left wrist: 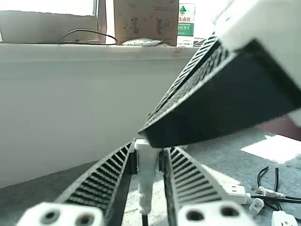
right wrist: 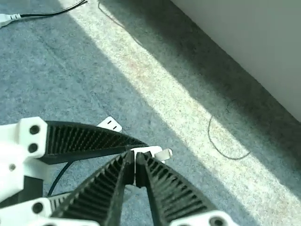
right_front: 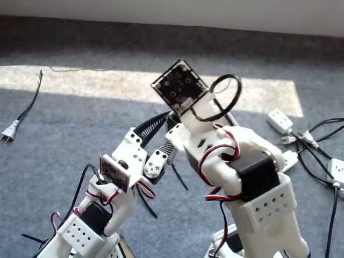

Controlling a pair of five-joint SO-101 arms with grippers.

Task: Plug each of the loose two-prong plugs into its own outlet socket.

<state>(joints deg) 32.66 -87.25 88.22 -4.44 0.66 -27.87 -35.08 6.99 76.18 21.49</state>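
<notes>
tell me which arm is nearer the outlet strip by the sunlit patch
Right. The right arm stands toward the outlet strip; the left arm, tool shut on a white plug, is beyond that arm, farther off.

Bare grey carpet (right_front: 80, 113) runs open on the left and far out to the white wall (right_front: 215, 11). The only things lying there are a few thin dark strands and a thin black cord with a white two-prong plug (right_front: 8, 131) at the left edge. On the right, white outlet sockets (right_front: 279, 121) and tangled black cables (right_front: 317, 153) clutter the floor. In the middle the left gripper (left wrist: 146, 149) and right gripper (right wrist: 136, 157) cross, the left one clamped on a small white plug (left wrist: 146, 179), with no gap between them.
</notes>
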